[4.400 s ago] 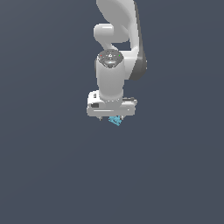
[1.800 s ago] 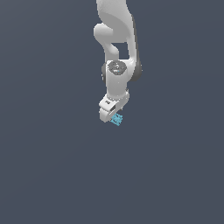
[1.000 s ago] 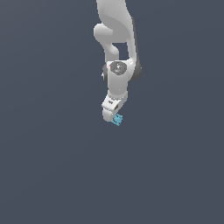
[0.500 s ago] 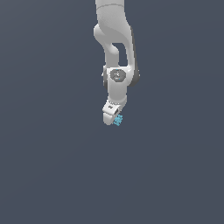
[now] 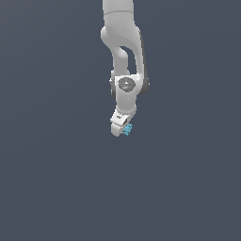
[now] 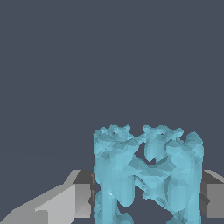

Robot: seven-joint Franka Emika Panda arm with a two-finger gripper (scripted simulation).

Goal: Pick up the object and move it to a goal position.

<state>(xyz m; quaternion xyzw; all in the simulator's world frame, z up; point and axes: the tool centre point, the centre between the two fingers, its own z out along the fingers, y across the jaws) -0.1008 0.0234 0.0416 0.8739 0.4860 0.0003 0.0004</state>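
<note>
The object (image 5: 127, 128) is a tiny bright cyan thing of jagged shape, held at the tip of my white gripper (image 5: 123, 128) in the exterior view. In the wrist view the object (image 6: 148, 173) fills the space between my two grey fingers (image 6: 76, 199), which press on it from both sides. The gripper is shut on the object. The white arm (image 5: 124, 44) hangs down from the top of the exterior view, with the hand turned edge-on.
Plain dark grey background surrounds the arm in both views. No goal marker, table edge or other object shows.
The hand has turned about its axis from broadside to edge-on, and the arm has shifted a little, with the cyan object now held in the fingers.
</note>
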